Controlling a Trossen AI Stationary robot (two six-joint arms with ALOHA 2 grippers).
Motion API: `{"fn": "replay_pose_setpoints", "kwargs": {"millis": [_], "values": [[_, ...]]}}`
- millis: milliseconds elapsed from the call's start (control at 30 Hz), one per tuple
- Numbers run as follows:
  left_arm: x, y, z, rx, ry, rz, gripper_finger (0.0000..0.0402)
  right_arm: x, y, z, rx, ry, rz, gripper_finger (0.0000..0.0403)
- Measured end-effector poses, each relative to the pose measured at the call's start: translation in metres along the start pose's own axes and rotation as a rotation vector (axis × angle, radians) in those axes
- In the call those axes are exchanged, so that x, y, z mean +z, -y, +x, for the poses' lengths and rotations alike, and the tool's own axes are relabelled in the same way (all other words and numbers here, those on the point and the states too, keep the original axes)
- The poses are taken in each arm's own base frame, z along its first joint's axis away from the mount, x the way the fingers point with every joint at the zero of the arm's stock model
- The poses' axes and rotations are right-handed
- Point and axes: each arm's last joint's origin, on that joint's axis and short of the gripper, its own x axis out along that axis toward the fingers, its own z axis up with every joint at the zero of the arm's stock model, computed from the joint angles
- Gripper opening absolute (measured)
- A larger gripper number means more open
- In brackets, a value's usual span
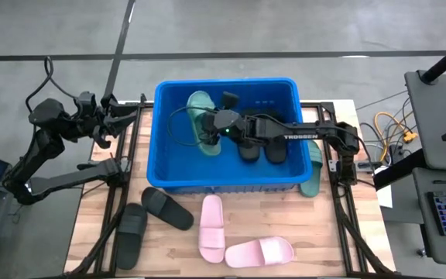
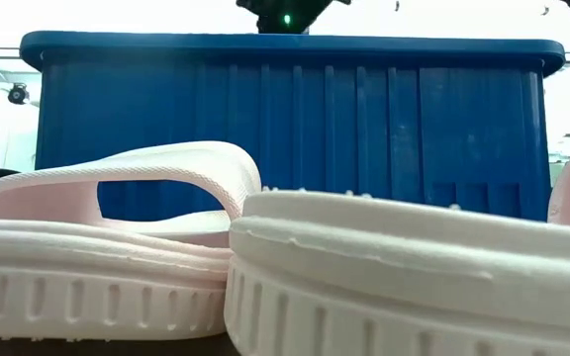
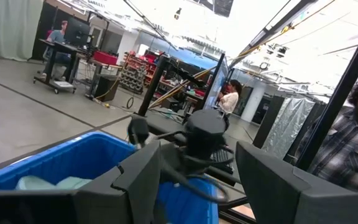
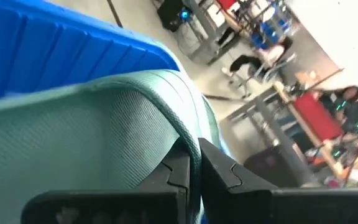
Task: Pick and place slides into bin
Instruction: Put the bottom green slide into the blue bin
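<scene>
Over the bin (image 1: 161, 139), upper centre, the right gripper (image 1: 210, 128) has its jaws pinched tight on a green slide's (image 1: 200, 105) thin edge; foam looks light, soft, grippy. Left gripper (image 1: 122, 116) jaws part-open, empty.

grey concrete floor (image 1: 285, 27), desks (image 3: 64, 53), bright overhead lights.

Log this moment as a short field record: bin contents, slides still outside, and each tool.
bin: holds one green slide and two black slides
outside, front: two black slides, two pink slides
outside, right: second green slide beside the bin wall
right tool: over the bin, shut on the green slide's strap
left tool: waiting off the bin's left, open
</scene>
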Motion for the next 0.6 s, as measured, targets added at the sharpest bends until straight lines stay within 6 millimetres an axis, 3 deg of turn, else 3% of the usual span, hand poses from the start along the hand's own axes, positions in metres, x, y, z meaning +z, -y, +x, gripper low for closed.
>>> {"fn": "replay_pose_setpoints", "kwargs": {"millis": [267,600], "values": [[0.000,0.000,0.000,0.007,0.003,0.000,0.0193,0.000,0.014,-0.006,0.050,-0.126,0.131,0.0009],[0.000,-0.001,0.001,0.015,0.004,0.000,0.0193,0.035,0.052,-0.036,0.068,-0.099,0.210,0.0009]]}}
